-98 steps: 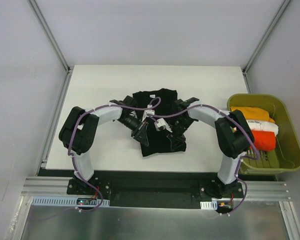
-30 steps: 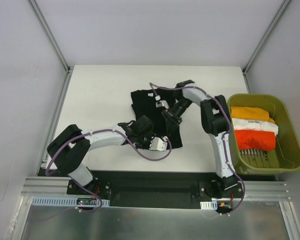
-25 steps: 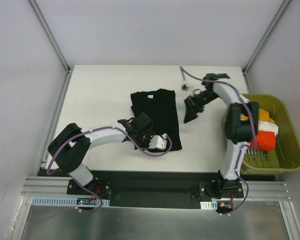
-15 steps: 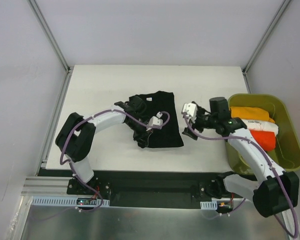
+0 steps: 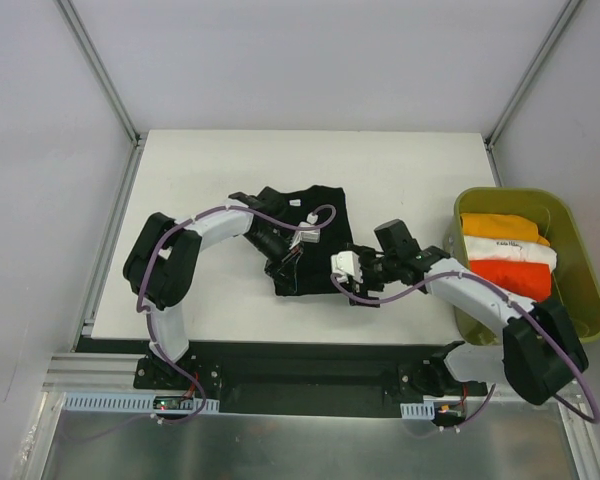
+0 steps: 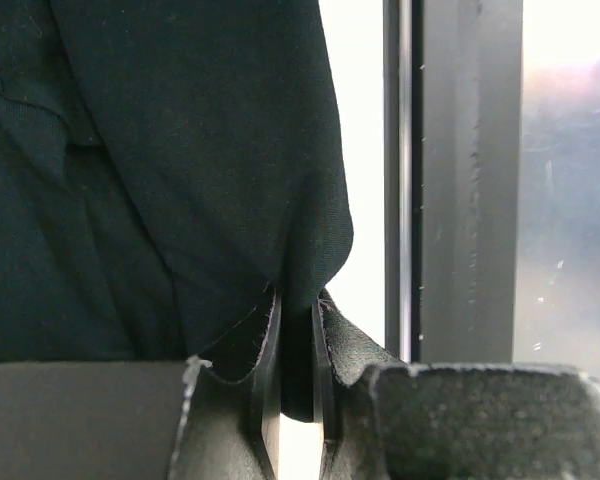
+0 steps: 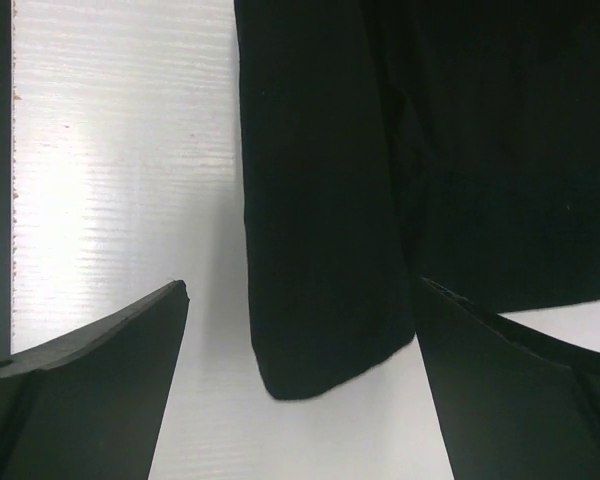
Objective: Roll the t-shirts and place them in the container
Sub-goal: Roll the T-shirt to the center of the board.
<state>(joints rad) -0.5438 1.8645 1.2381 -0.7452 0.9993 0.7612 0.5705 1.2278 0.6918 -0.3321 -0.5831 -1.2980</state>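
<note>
Black t-shirt point(image 5: 320, 262) lies mid-bench point(image 5: 200, 170), partly folded, with its near left edge bunched. Left hand point(image 6: 293, 345) is clenched on a fold of that edge. Right hand point(image 7: 300, 330) is spread wide, straddling the tee's near right corner and holding nothing. Step, as I judge it: squaring the tee before rolling. Next: the right hand needs to pinch that corner so both hands can tension the cloth.

Black t-shirt point(image 5: 318, 238) rumpled on table point(image 5: 200, 180), orange tee point(image 5: 500, 225), white tee point(image 5: 512, 250), red-orange tee point(image 5: 515, 279) in tub point(image 5: 582, 300)
</note>
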